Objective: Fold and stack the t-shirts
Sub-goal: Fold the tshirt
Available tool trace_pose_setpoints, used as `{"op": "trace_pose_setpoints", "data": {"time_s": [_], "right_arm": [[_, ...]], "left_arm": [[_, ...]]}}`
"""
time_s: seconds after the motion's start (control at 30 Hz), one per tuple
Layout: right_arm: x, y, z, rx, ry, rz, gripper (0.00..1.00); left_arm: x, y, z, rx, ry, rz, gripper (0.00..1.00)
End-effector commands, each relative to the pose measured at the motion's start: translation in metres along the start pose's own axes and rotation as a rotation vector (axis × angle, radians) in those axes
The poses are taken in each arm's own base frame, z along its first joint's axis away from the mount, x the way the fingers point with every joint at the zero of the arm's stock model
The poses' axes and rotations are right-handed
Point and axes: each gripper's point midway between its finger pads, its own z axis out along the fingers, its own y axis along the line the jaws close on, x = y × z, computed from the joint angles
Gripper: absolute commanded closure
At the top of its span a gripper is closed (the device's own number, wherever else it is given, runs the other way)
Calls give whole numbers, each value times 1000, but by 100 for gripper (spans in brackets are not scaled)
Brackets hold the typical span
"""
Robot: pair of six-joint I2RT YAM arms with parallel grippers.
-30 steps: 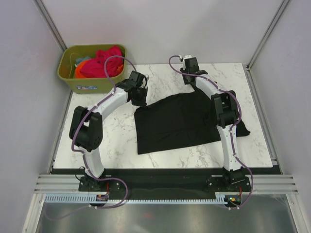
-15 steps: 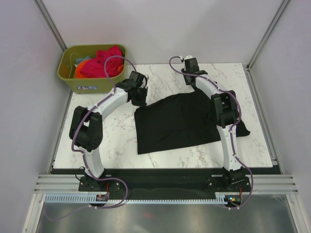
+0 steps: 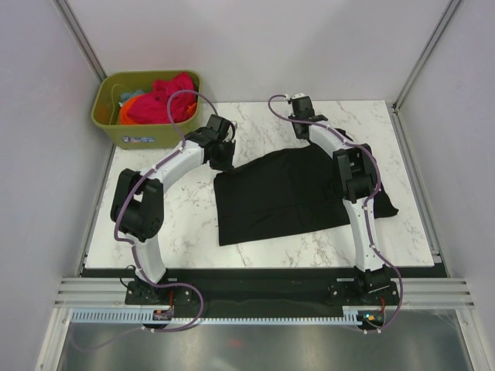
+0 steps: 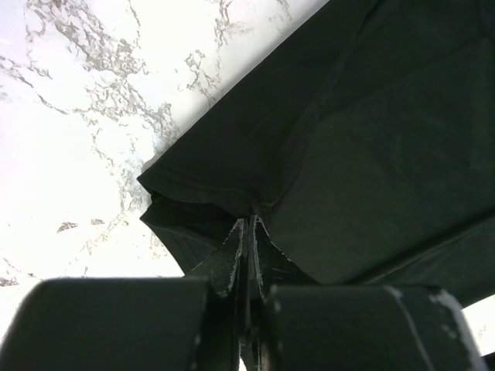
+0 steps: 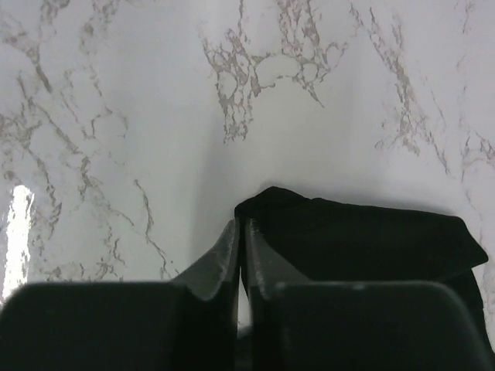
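A black t-shirt (image 3: 282, 193) lies spread on the marble table (image 3: 178, 224). My left gripper (image 3: 223, 159) is shut on its far left corner, and in the left wrist view the cloth (image 4: 371, 154) bunches at the closed tips of that gripper (image 4: 249, 220). My right gripper (image 3: 304, 130) is at the shirt's far right edge. In the right wrist view the right gripper (image 5: 240, 224) has its jaws almost together, pinching a black corner (image 5: 348, 239). More t-shirts, pink-red (image 3: 164, 100) and orange (image 3: 128, 110), sit in the bin.
An olive-green plastic bin (image 3: 147, 136) stands at the table's far left corner. Grey walls close in on both sides and at the back. Part of the black shirt (image 3: 384, 207) pokes out on the right behind the right arm.
The right gripper's jaws have closed onto the shirt's far right corner, and that wrist has shifted slightly. The left arm has not moved.
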Motion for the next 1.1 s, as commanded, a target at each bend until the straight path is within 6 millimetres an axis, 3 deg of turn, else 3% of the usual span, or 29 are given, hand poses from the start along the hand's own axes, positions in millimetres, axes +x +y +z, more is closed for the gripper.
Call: {"op": "trace_pose_setpoints", "data": {"time_s": [0.0, 0.07, 0.2, 0.27, 0.3, 0.37, 0.4, 0.43, 0.7, 0.8, 0.9, 0.97, 1.03, 1.07], "right_arm": [[9, -6, 2, 49, 39, -17, 93], [-1, -14, -6, 74, 21, -7, 100], [-35, -43, -40, 164, -46, 39, 100], [-32, -51, -50, 202, -39, 55, 100], [-39, -61, -65, 223, -55, 76, 100], [-14, -75, -71, 276, -8, 98, 100], [-18, -84, -86, 292, -32, 146, 100], [2, -87, -84, 302, -5, 155, 100], [24, -152, -137, 380, -32, 345, 100], [39, -164, -148, 396, -19, 406, 100], [70, -169, -159, 406, 37, 491, 100], [77, -173, -171, 405, 23, 573, 100], [92, -159, -171, 343, 41, 598, 100], [90, -155, -175, 315, 24, 623, 100]], "left_arm": [[-8, -3, -17, -12, -44, -13, 98], [-11, -4, -20, -9, -53, -19, 98], [-15, -3, -26, -16, -59, -20, 98], [-14, 0, -27, -30, -54, -17, 98], [-14, 6, -28, -67, -59, -23, 98], [-11, 12, -28, -94, -58, -29, 98], [-6, 14, -28, -99, -50, -35, 98], [-2, 15, -27, -107, -44, -38, 98], [9, 17, -37, -107, -37, -48, 98], [19, 14, -36, -85, -9, -54, 98], [31, 11, -37, -65, 18, -61, 98], [39, 11, -39, -62, 28, -62, 98], [43, 11, -40, -62, 32, -59, 98], [47, 12, -41, -65, 37, -59, 98]]}}
